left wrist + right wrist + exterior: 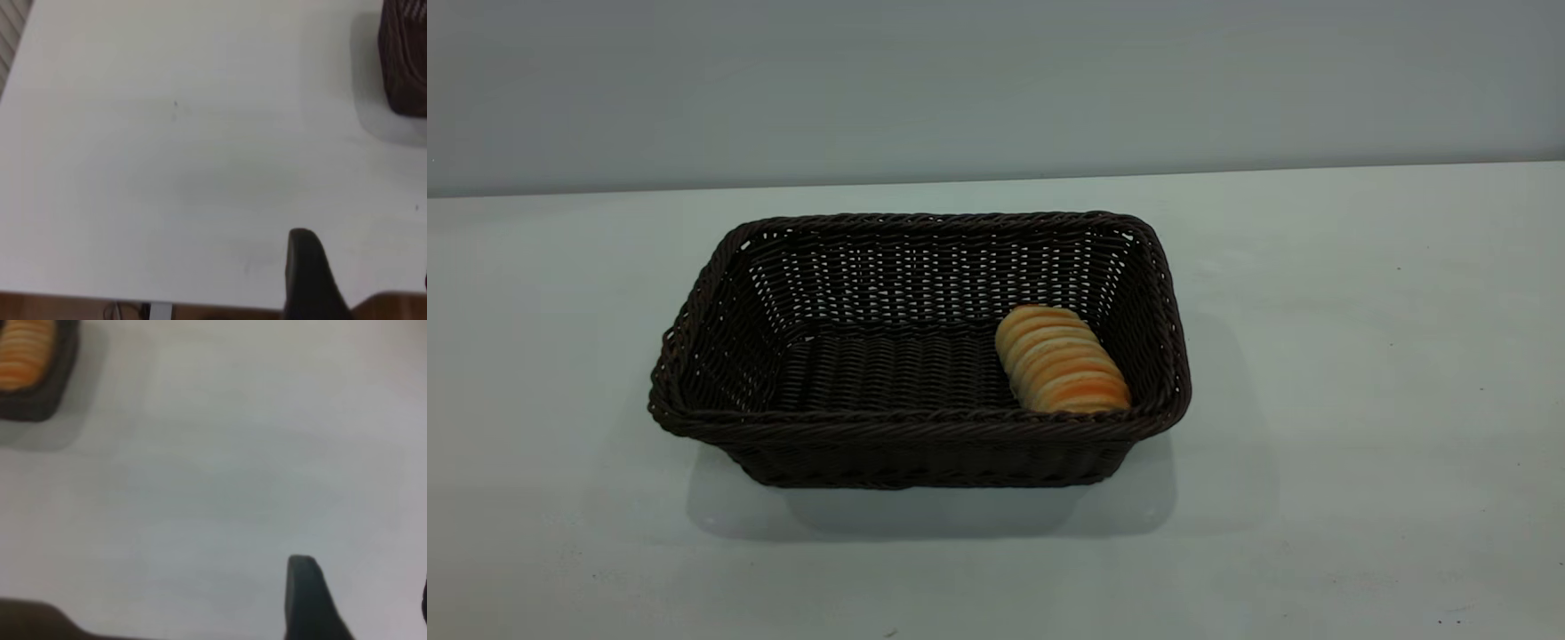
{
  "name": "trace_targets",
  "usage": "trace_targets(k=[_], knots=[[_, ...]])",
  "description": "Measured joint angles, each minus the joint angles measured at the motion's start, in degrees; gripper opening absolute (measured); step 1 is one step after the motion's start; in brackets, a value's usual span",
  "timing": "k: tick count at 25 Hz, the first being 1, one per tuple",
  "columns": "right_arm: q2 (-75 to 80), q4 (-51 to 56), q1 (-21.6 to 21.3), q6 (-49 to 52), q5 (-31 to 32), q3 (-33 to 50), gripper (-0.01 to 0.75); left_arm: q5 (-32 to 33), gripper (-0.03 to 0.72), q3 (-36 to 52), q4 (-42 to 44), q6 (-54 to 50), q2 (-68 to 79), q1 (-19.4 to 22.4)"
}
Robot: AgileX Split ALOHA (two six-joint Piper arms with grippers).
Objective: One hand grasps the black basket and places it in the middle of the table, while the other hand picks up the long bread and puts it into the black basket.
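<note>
A: Looking across the table (1360, 400), what stood out?

B: Black basket (920, 427), woven wicker with a braided rim, sat near the middle of the table. Long bread (1060, 359) lay inside it on the woven floor, tucked against the right-hand wall, slightly angled. By my judgement the task was as good as complete.

A: And the arms?

B: Neither showed from the outside camera. Left tool (360, 283): one dark finger visible over bare table, well apart from the basket corner (405, 60). A sliver at the frame edge may have been its partner, which would suggest a spread, empty tool, but I could not tell for certain. Right tool (360, 600): likewise one finger in view, well away from the basket and loaf (27, 353); whether spread or pressed together, I could not tell. Neither held anything that I could see.

A: How would these things handle?

B: Basket: probably light and fairly stiff, with some give in the open-weave walls; the braided rim midway along a side looked the soundest place to pinch. Bread: likely light and somewhat soft, its ridged crust offering grip; best taken across the narrow width near mid-length, gently, lest it dent.
</note>
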Motion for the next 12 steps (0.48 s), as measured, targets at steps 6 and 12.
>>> trace_targets(k=[6, 12], knots=[[0.0, 0.02, -1.13, 0.0, 0.0, 0.0, 0.336, 0.0, 0.476, 0.0, 0.0, 0.0, -0.76, 0.82], [0.0, 0.07, -1.13, 0.0, 0.0, 0.0, 0.285, 0.0, 0.476, 0.0, 0.0, 0.0, -0.76, 0.82]])
